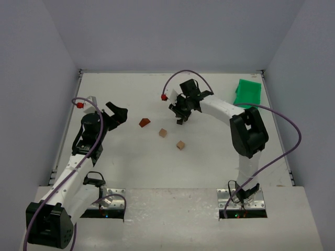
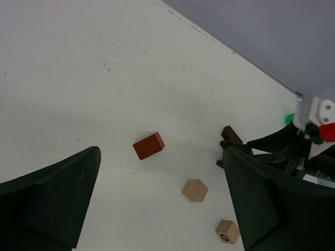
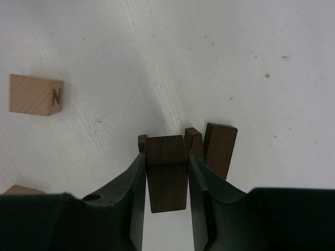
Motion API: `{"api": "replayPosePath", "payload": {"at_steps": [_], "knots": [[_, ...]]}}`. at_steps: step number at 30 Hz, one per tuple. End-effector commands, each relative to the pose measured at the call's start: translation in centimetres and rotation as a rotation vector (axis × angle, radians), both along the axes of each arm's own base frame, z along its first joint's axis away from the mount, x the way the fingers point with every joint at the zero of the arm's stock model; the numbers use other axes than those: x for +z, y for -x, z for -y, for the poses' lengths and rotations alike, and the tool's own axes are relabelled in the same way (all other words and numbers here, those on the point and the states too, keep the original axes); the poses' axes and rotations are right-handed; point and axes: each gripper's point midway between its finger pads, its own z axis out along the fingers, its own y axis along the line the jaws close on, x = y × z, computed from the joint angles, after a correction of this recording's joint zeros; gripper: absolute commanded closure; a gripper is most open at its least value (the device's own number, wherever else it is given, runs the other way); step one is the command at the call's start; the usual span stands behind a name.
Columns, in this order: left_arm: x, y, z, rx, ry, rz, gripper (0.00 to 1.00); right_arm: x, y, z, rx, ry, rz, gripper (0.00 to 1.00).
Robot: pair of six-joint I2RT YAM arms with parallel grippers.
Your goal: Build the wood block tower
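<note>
The right gripper pinches a dark block, and the dark pieces lying just beyond its fingertips could shift if it nudges them on release; the left gripper has fingers spread, red block and tan cubes loose beyond them

Dark brown blocks close together; reddish block, two tan cubes loose nearby.

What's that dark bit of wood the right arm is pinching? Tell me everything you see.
The dark block is a rectangular piece of dark brown wood with fine grain. It is clamped on both sides between the right fingers over the white table. More dark pieces lie close behind and beside it; whether they touch is unclear.
</note>
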Motion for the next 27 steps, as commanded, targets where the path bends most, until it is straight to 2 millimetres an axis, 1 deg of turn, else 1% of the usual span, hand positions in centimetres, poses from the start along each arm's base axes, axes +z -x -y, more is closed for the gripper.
{"api": "replayPosePath", "payload": {"at_steps": [1, 2, 4, 6, 8, 10, 11, 14, 16, 19, 20, 22, 25, 27], "knots": [[1.4, -0.4, -0.1, -0.001, 0.003, 0.063, 0.0, 9.8, 0.1, -2.6, -0.003, -0.179, 0.166, 0.89], [1.4, -0.4, -0.1, -0.001, 0.003, 0.063, 0.0, 10.9, 0.3, -2.5, -0.032, -0.197, 0.173, 0.9], [1.4, -0.3, -0.1, 0.0, 0.003, 0.064, 0.0, 12.4, 0.2, -1.9, -0.14, -0.224, 0.167, 0.91], [1.3, -0.3, -0.3, 0.007, 0.001, 0.063, 0.0, 13.3, -1.1, 0.9, -0.339, -0.161, 0.207, 0.92], [1.4, -0.3, -0.3, 0.008, 0.0, 0.062, 0.0, 13.4, -1.1, 3.3, -0.518, -0.102, 0.179, 0.92], [1.4, -0.3, -0.3, 0.011, 0.0, 0.063, 0.0, 12.5, -0.4, 8.0, -0.732, 0.065, 0.19, 0.91], [1.4, -0.3, -0.3, 0.012, -0.001, 0.06, 0.0, 12.1, 0.0, 8.8, -0.797, 0.081, 0.176, 0.91], [1.4, -0.3, -0.3, 0.011, -0.002, 0.058, 0.0, 10.5, 1.3, 11.3, -0.902, 0.125, 0.136, 0.91], [1.4, -0.3, -0.3, 0.01, -0.004, 0.055, 0.0, 8.1, 2.4, 12.1, -0.922, 0.112, 0.042, 0.92], [1.4, -0.3, -0.4, 0.012, -0.006, 0.055, 0.0, 5.6, 2.8, 13.2, -0.959, 0.102, -0.036, 0.94], [1.4, -0.2, -0.4, 0.014, -0.006, 0.054, 0.0, 5.0, 2.7, 13.6, -0.972, 0.1, -0.052, 0.96], [1.4, -0.2, -0.5, 0.017, -0.007, 0.057, 0.0, 3.3, 3.2, 13.8, -0.983, 0.102, -0.099, 0.96], [1.4, -0.3, -0.5, 0.017, -0.005, 0.057, 0.0, 1.6, 3.2, 14.5, -1.024, 0.124, -0.126, 0.96], [1.3, -0.3, -0.5, 0.018, -0.006, 0.053, 0.0, 1.0, 2.9, 15.0, -1.07, 0.124, -0.138, 0.96]]}}
